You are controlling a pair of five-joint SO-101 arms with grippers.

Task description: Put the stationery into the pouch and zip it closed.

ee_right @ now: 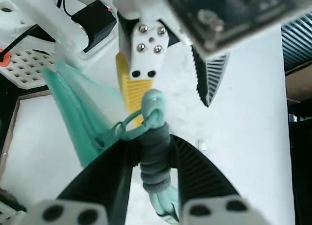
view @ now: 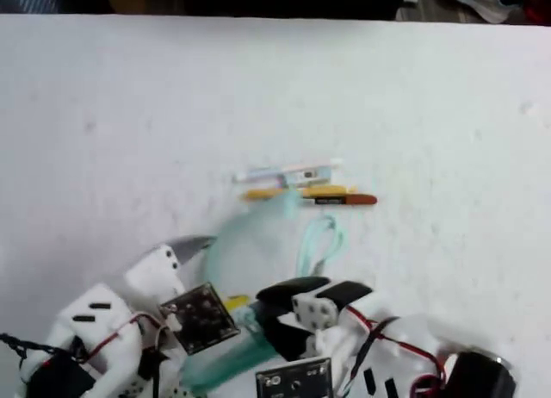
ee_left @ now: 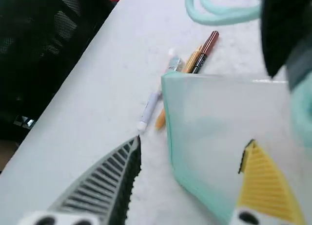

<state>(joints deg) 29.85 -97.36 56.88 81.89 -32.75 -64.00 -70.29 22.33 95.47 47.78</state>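
Stationery (view: 297, 192), several pens lying side by side, is seen out on the tabletop (view: 129, 114), just beyond the pouch (ee_left: 214, 122) and not yet inside it. The translucent green pouch is held up off the surface near the arms. The right gripper (ee_right: 155, 147) is clamped on the pull cord (ee_right: 155, 108), which is tied by a small ring to the pouch's zip end. The left gripper (ee_left: 194, 142) is spread wide, its grey finger outside the pouch's side edge and its yellow finger over the pouch wall, with nothing pinched.

The step in hand is judged to be getting the pouch steadied and its mouth made ready for loading. The cord should be kept taut but not jerked, since the soft pouch can be expected to swing and twist from that single hold. The left jaws would best be closed on the pouch's edge, close to the zip line, so that the two holds pull against each other. Whether the zip is open cannot be told; this should be settled before any pen is fetched
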